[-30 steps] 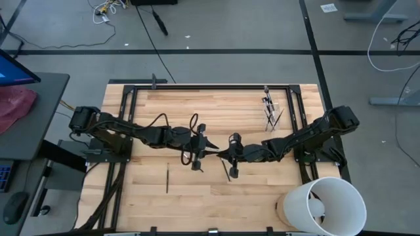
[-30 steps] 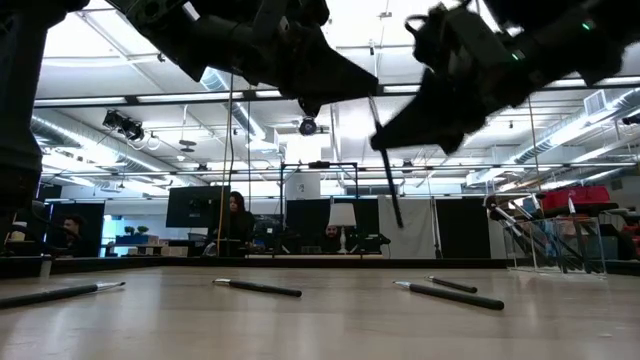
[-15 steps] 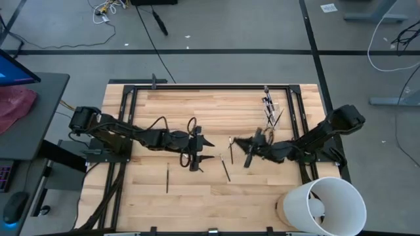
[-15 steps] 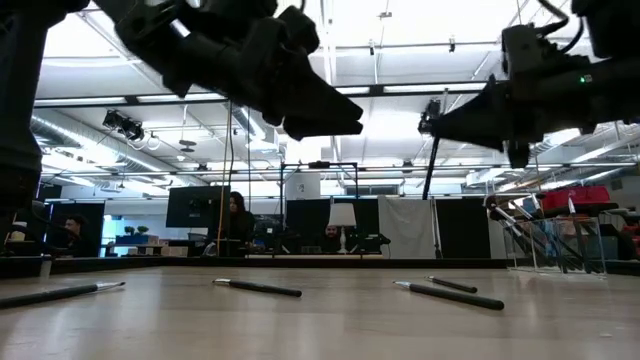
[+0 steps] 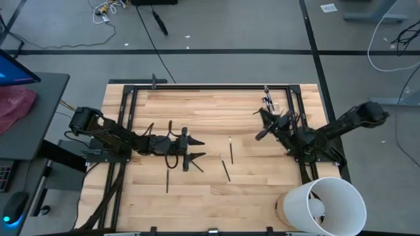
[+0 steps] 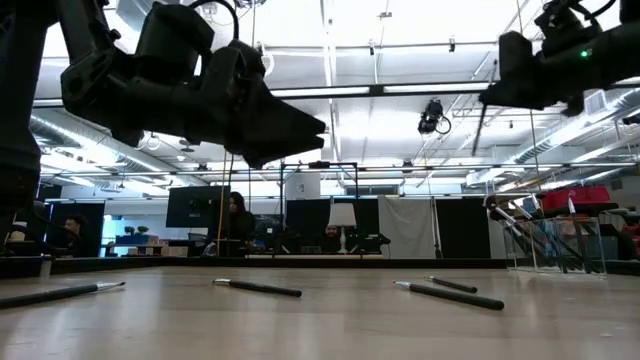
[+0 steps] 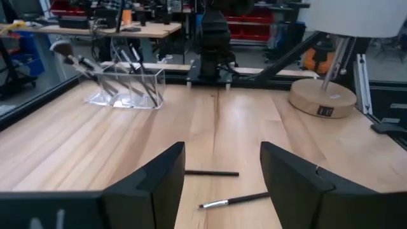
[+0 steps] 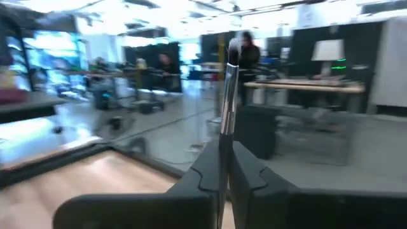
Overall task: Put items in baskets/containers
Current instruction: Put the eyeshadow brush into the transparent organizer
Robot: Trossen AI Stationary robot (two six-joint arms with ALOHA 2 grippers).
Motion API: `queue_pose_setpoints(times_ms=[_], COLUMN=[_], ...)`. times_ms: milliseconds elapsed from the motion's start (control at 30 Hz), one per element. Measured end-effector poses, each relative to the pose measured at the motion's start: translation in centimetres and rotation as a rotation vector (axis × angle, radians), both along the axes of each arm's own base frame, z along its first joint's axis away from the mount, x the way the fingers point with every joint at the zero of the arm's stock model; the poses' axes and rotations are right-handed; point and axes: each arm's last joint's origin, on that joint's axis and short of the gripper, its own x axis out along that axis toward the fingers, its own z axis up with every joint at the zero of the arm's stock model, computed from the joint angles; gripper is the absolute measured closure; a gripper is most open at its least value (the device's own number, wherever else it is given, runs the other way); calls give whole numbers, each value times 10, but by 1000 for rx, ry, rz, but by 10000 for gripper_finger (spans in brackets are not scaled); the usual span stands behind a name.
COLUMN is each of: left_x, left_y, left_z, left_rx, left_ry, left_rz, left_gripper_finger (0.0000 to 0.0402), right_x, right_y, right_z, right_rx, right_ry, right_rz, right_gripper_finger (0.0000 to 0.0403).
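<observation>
Pale wooden desk (image 5: 197,196) carrying brushes, a holder and a lamp.
Four loose brushes (image 5: 225,170) are laid mid-desk; a clear holder (image 5: 270,110) is stood far right, a white-shaded lamp (image 5: 323,206) near right.

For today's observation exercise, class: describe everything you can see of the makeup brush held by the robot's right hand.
The makeup brush is slender, with a dark handle, a shiny metallic-looking band and a small pale tip. It stands roughly upright, clamped high on its handle between the two dark fingers of the right hand. It is lifted off the wooden table, near the clear holder of brushes at the far right. Only the fingers touch it.
</observation>
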Motion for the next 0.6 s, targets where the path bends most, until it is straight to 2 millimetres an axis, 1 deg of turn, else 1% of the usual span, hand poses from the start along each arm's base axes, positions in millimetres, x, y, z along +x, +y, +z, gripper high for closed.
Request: queue_pose_setpoints(times_ms=[167, 267, 333, 400, 500, 533, 600], left_x=[-1, -1, -1, -1, -1, -1, 0], left_y=[0, 0, 0, 0, 0, 0, 1], left_z=[0, 0, 0, 0, 0, 0, 0], left_rx=[-14, -15, -15, -15, -15, -15, -16], left_ry=[-5, -8, -9, -8, -9, -10, -11], left_rz=[5, 4, 5, 5, 5, 6, 7], left_gripper_finger=[195, 195, 195, 195, 195, 195, 195], right_x=[-21, -31, -36, -38, -36, -35, -34], right_y=[-13, -19, -22, -24, -28, -30, -36], right_z=[16, 20, 20, 16, 8, 6, 4], right_rx=[-10, -3, 14, 41, 128, 164, 217], right_ry=[24, 16, 5, -7, -8, 10, 78], right_rz=[-118, -138, -133, -83, 56, 92, 100], right_gripper_finger=[396, 396, 396, 396, 396, 396, 396])
